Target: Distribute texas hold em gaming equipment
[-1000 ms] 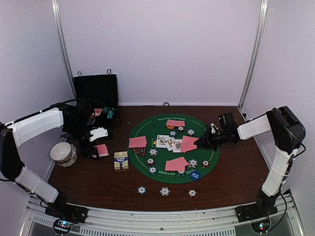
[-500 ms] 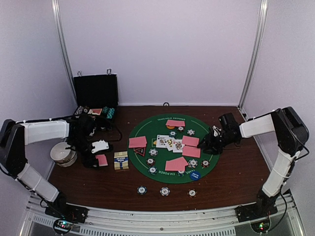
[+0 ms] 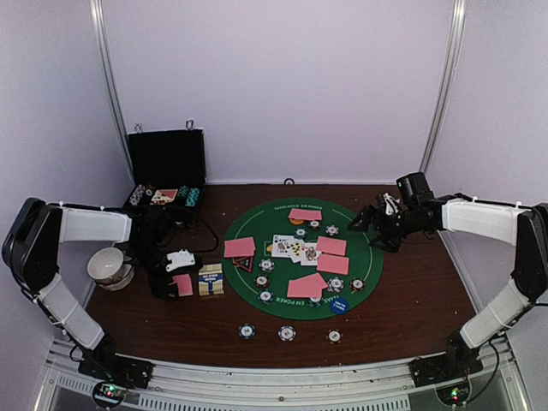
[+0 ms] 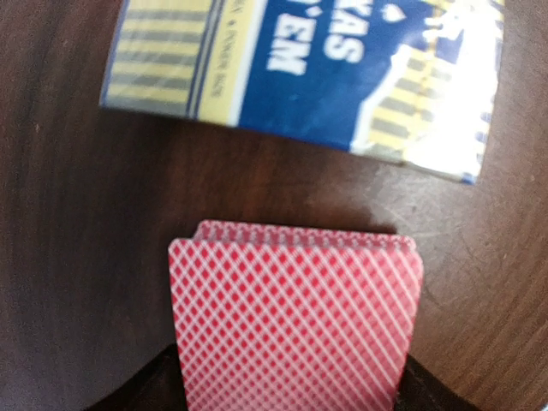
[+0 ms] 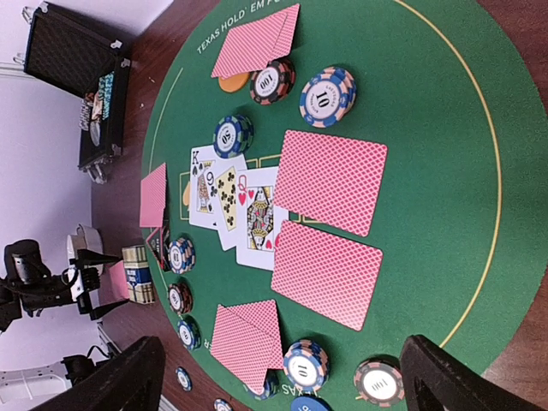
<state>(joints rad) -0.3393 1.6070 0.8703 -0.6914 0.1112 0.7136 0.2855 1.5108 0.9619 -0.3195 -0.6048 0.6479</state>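
The stack of pink-red diamond-backed playing cards [image 4: 295, 317] is resting, with the left claw [image 3: 174, 284] opening around it, just beside the blue-and-yellow cardboard box [image 4: 300, 68] on the dark wooden tabletop [image 4: 77, 257], while the right claw [image 3: 370, 224] is hovering empty, jaws apart, over the green felt mat [image 5: 445, 128].

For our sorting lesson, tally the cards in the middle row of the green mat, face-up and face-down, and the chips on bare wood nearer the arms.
Face-up cards: 3
Face-down cards: 2
Chips on the wood: 3
Total: 8
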